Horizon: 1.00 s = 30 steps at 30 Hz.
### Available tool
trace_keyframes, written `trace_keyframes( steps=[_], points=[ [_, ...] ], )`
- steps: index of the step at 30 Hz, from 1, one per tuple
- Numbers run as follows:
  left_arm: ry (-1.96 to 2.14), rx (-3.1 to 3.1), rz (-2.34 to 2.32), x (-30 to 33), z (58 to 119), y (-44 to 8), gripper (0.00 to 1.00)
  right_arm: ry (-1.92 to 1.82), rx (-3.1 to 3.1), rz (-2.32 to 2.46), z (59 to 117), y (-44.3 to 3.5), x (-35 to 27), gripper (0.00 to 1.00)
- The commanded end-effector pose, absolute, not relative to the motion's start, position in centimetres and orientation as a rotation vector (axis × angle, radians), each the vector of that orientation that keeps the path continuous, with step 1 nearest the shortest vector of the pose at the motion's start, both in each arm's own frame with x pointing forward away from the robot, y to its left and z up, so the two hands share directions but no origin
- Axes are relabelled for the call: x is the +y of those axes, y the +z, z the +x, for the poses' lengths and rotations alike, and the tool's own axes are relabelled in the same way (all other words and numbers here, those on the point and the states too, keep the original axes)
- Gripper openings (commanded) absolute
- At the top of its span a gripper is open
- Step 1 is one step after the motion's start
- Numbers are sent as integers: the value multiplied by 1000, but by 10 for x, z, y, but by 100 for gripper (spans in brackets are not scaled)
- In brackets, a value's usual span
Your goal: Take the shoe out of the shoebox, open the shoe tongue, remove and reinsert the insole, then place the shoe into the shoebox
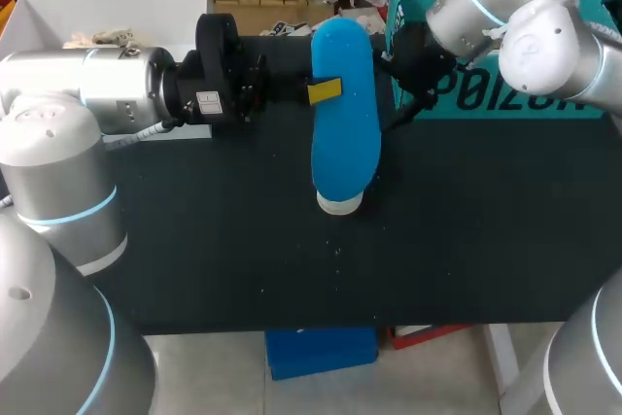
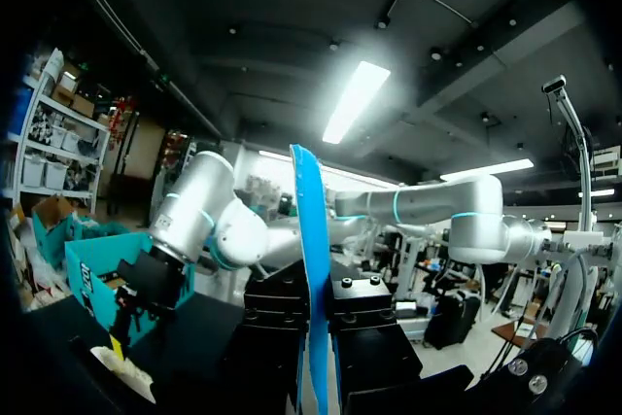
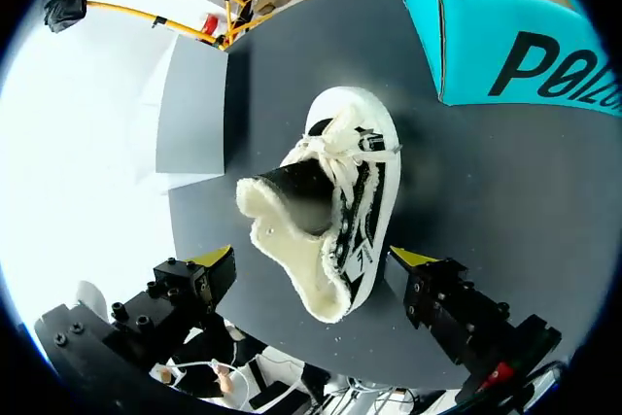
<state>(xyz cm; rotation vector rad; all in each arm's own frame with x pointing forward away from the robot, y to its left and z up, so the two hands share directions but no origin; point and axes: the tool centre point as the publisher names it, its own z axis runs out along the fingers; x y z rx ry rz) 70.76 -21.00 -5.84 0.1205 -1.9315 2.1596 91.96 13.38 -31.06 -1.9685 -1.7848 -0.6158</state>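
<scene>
My left gripper [image 1: 324,90] is shut on a long blue insole [image 1: 342,114] and holds it upright above the table. In the left wrist view the insole [image 2: 311,240] stands edge-on between the black fingers [image 2: 364,313]. Under the insole lies the white and black shoe [image 3: 345,196], fleece-lined with its mouth wide; only its heel [image 1: 340,203] shows from above. My right gripper [image 3: 314,259] hangs open over the shoe, one yellow tip on each side, touching nothing. The teal shoebox [image 1: 505,94] stands at the back right, behind the right arm [image 1: 505,7].
A white open box [image 1: 107,7] sits at the back left, beside the left arm. The box's grey side stands to the left of the shoe. The black tabletop [image 1: 243,250] stretches bare toward the front edge.
</scene>
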Motion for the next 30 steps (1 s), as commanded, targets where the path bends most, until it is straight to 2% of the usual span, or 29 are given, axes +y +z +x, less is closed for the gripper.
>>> trace_keyframes(
  steps=[1,30],
  points=[
    [2165,-1933,124,-213,707,-59,0,-720,-1703,-1911,910,-313,121,100],
    [2165,-1933,124,-213,707,-59,0,-1109,-1251,-1566,897,-288,122,100]
  ],
)
